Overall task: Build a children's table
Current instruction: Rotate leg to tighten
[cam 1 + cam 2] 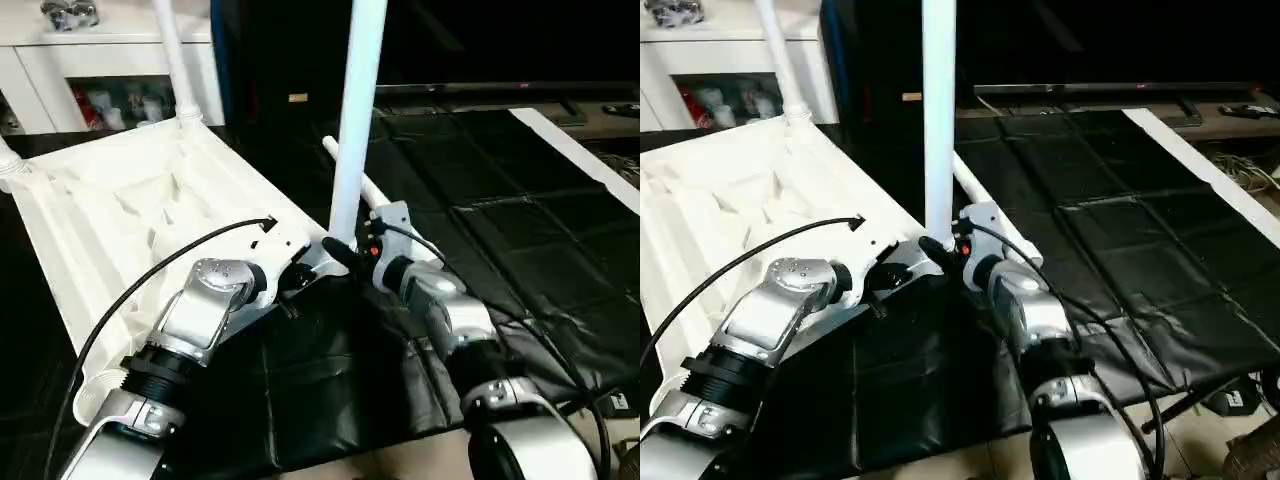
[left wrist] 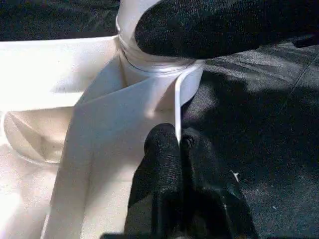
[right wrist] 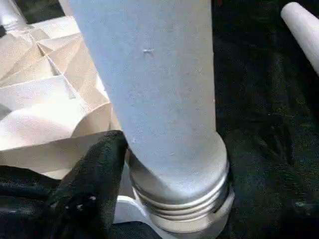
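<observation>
Two pinching grippers: left gripper [image 2: 179,149] on ribbed tabletop [image 1: 110,215] rim, right gripper [image 1: 345,255] round smooth tubular leg [image 1: 352,130].

From my head cameras I see bright light from above on the big white plastic ribbed table top [image 1: 120,215]. It glows so much that some ribs wash out. The black wrinkly cover on the work table shines in soft grey patches, and the back of the room is very dark. The tall white tube leg [image 1: 355,110] looks a bit blue. In my left wrist camera the two black fingers [image 2: 169,164] are close and fuzzy. The leg's threaded bottom in my right wrist camera looks grainy.
</observation>
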Controlling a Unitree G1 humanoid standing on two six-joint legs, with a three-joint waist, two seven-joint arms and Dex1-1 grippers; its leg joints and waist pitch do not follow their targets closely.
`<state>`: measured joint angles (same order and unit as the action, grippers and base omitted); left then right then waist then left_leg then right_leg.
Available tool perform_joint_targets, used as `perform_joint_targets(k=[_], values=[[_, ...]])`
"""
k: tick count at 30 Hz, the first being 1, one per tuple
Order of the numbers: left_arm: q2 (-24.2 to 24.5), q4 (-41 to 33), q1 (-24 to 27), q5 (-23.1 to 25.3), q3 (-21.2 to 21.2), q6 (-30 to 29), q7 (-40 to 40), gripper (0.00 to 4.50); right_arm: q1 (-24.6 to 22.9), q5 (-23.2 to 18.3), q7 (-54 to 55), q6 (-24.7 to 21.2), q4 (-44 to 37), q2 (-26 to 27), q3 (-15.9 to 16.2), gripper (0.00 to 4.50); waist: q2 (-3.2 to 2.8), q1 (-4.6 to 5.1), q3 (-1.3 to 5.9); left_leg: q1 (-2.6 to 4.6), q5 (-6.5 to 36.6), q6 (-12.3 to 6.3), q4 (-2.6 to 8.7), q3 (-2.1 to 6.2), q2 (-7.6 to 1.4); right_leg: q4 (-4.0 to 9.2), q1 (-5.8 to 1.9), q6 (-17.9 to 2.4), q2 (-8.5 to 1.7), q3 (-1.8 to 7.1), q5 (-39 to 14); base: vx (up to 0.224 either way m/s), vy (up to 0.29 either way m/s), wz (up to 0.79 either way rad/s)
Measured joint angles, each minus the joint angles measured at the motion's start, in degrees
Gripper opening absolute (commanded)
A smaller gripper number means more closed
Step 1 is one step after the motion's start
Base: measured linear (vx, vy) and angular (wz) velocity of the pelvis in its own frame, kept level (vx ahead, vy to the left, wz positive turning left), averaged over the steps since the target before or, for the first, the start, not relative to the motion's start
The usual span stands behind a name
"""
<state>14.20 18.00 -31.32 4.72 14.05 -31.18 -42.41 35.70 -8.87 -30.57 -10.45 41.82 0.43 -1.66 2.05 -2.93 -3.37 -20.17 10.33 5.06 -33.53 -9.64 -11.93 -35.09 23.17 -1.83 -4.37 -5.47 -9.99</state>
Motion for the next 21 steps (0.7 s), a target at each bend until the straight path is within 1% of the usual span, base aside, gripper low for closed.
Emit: perform_joint_targets(k=[3, 4, 5, 6, 8, 9, 10, 11, 12, 13, 15, 18, 21], values=[[0.09, 0.41, -0.12, -0.02, 0.51, 0.87, -0.79, 0.0, -2.04, 0.53, -1.64, 2.33, -1.3, -1.1, 0.99, 3.86, -0.02, -0.57, -0.01, 0.06, 0.0, 0.02, -0.03, -0.02, 0.0, 0.01, -0.01, -0.01, 0.0, 0.01, 0.01, 0.0, 0.0, 0.0], [0.1, 0.53, -0.17, -0.02, 0.65, 1.12, -0.99, 0.0, -2.42, 0.86, -2.23, 3.11, -1.54, -1.76, 1.71, 3.86, -0.02, -0.65, -0.02, 0.05, 0.0, 0.02, -0.04, -0.01, 0.0, 0.01, 0.0, -0.02, 0.0, 0.01, 0.02, 0.0, 0.0, 0.0], [0.13, 0.67, -0.22, -0.03, 0.88, 1.46, -1.14, 0.0, -2.8, 1.38, -2.88, 3.57, -1.93, -2.39, 2.24, 4.04, -0.02, -0.73, -0.02, 0.05, 0.0, 0.02, -0.05, -0.02, 0.0, 0.01, -0.01, -0.02, 0.0, 0.01, 0.02, 0.0, 0.0, 0.0], [0.15, 0.86, -0.37, -0.04, 1.13, 1.78, -1.32, 0.0, -3.76, 1.63, -3.5, 3.63, -3.31, -3.47, 2.23, 4.04, -0.02, -0.95, -0.02, 0.03, 0.0, 0.02, -0.05, -0.02, 0.0, 0.02, -0.01, -0.02, -0.01, 0.0, 0.02, 0.0, 0.0, 0.0], [0.37, 0.98, -0.44, -0.1, 1.63, 2.63, -1.92, 0.0, -6.01, 1.22, -5.42, 3.36, -6.26, -5.12, 2.1, 4.2, -0.19, -1.77, -0.12, -0.01, 0.0, 0.01, -0.03, -0.02, 0.01, 0.07, -0.01, -0.01, -0.01, 0.02, 0.02, 0.0, 0.0, 0.0], [0.36, 0.99, -0.43, -0.18, 1.67, 2.69, -2.14, 0.0, -6.75, 0.89, -6.24, 3.0, -7.42, -5.7, 2.06, 4.4, -0.2, -2.03, -0.13, -0.01, 0.0, 0.01, -0.04, -0.02, 0.0, 0.07, -0.01, -0.01, -0.01, 0.02, 0.02, 0.0, 0.0, 0.0], [0.41, 0.99, -0.43, -0.54, 1.63, 2.66, -2.44, 0.0, -7.4, 0.26, -7.11, 2.46, -8.65, -6.16, 2.02, 4.4, -0.21, -2.16, -0.14, -0.02, 0.0, 0.01, -0.02, -0.03, 0.0, 0.07, 0.0, -0.01, -0.01, 0.02, 0.01, 0.0, 0.0, 0.0], [0.5, 0.99, -0.43, -0.99, 1.47, 2.55, -2.86, 0.44, -8.38, -0.73, -8.32, 1.76, -11.03, -6.67, 1.97, 4.47, -0.33, -2.2, -0.21, -0.02, 0.0, 0.01, -0.01, -0.02, 0.0, 0.08, 0.0, 0.0, -0.01, 0.02, 0.01, 0.0, 0.0, 0.0], [0.61, 0.96, -0.44, -1.53, 1.32, 2.53, -3.24, 0.55, -8.76, -1.28, -9.06, 1.37, -12.58, -6.89, 1.95, 4.49, -0.43, -2.19, -0.27, -0.03, 0.0, 0.01, -0.01, -0.02, 0.0, 0.08, 0.01, 0.0, -0.01, 0.02, 0.01, 0.0, 0.0, 0.0], [0.72, 0.59, -0.44, -2.35, 0.76, 2.51, -3.69, 0.55, -9.41, -2.1, -9.86, 0.82, -14.54, -7.29, 1.93, 4.5, -0.49, -2.19, -0.31, -0.03, 0.0, 0.01, -0.01, -0.02, 0.0, 0.07, 0.01, 0.0, -0.01, 0.02, 0.01, 0.0, 0.0, 0.0], [0.69, -1.02, -0.54, -3.86, -0.25, 2.54, -4.46, 0.84, -10.79, -3.26, -11.69, -0.04, -18.39, -8.75, 1.96, 4.5, -0.5, -2.3, -0.31, -0.02, 0.0, 0.01, -0.01, -0.02, 0.0, 0.08, -0.01, 0.0, -0.01, 0.01, 0.01, 0.0, 0.0, 0.0], [1.0, -1.6, -0.68, -5.23, -2.15, 2.85, -4.77, 0.84, -13.45, -4.36, -13.54, -2.01, -23.31, -11.24, 2.02, 4.5, -0.5, -2.26, -0.31, 0.03, 0.0, 0.01, -0.03, -0.03, 0.01, 0.08, -0.06, 0.01, -0.01, 0.02, 0.0, 0.0, 0.0, 0.0], [2.11, -1.59, -0.68, -6.48, -3.58, 2.72, -5.04, 0.84, -15.91, -5.08, -16.8, -4.2, -26.1, -13.47, 2.39, 4.5, -0.5, -2.21, -0.31, 0.05, -0.01, 0.01, -0.04, -0.02, 0.01, 0.07, -0.07, 0.22, -0.01, 0.02, -0.1, 0.0, 0.0, 0.0]])
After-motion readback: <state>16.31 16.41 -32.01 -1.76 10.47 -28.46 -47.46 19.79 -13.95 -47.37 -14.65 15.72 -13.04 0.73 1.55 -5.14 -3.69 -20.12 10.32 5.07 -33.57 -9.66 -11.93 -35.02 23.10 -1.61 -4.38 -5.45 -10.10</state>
